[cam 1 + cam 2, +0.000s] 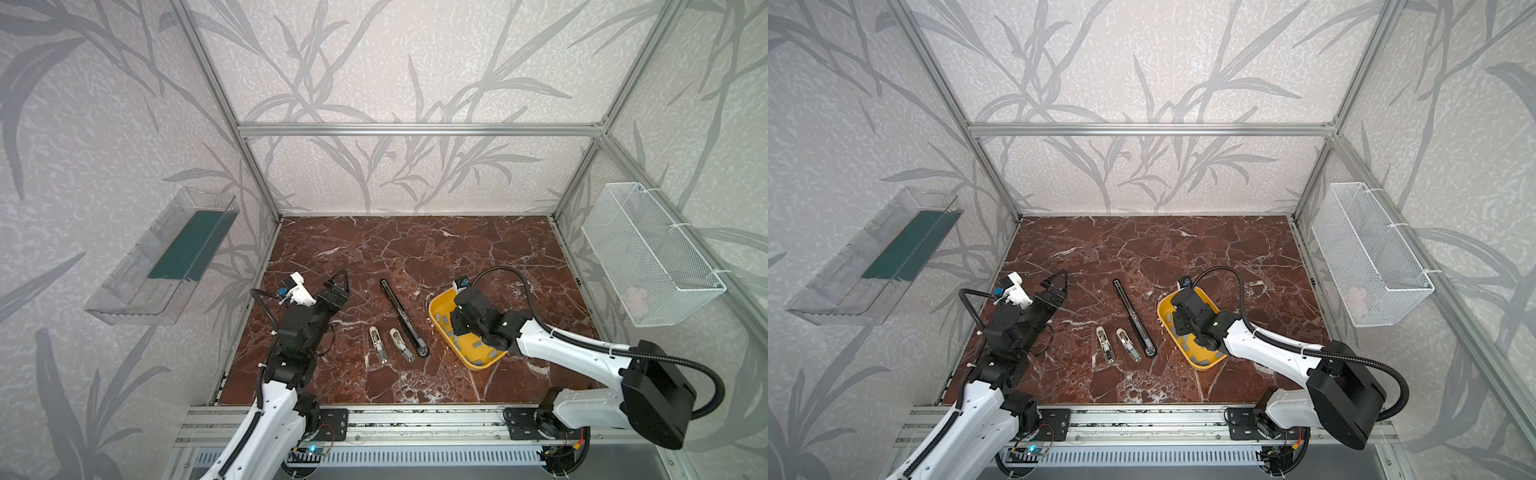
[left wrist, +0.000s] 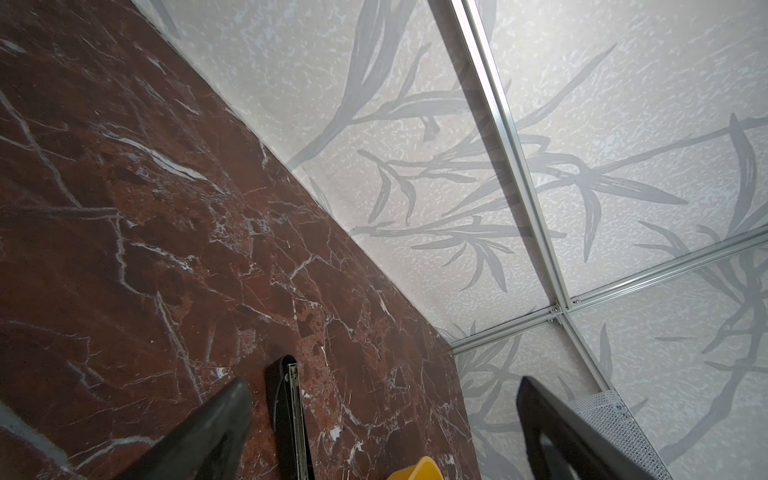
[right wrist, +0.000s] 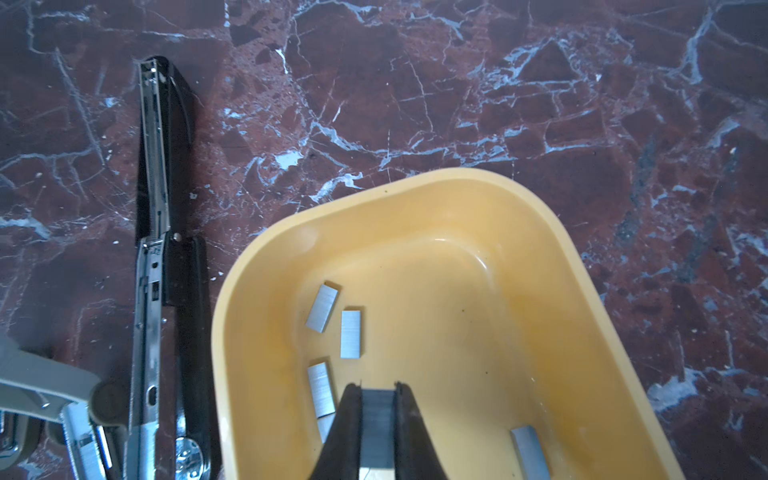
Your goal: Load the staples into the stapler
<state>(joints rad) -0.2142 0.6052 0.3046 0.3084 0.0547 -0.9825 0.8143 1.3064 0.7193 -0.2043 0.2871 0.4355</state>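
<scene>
Where the stapler [image 1: 402, 318] lies: flat on the table [image 1: 415, 249] near the middle, swung open to full length, with its metal channel facing up in the right wrist view.
Stapler's neighbours: cream item [image 1: 378, 343] and its twin [image 1: 401, 345] lie just beside it on the left in both top views. Whether the twin touches it cannot be told. The yellow tray [image 1: 473, 365] sits near it on the right, apart from it.
Right claw [image 3: 377, 390]: raised over the tray, fingers pressed together on a grey strip [image 3: 377, 419] of staples pinched between them.
Loose strips [image 3: 350, 334]: several lie on the tray floor, scattered at different angles, and one shows right beside the claw's finger in the right wrist view.
Left claw [image 2: 380, 392]: spread wide and holding nothing. It is left of the stapler in both top views, clear of it and aimed toward the far wall. It is raised well above the table.
Side walls: wire basket [image 1: 656, 257] on the right, clear bin [image 1: 162, 257] on the left.
</scene>
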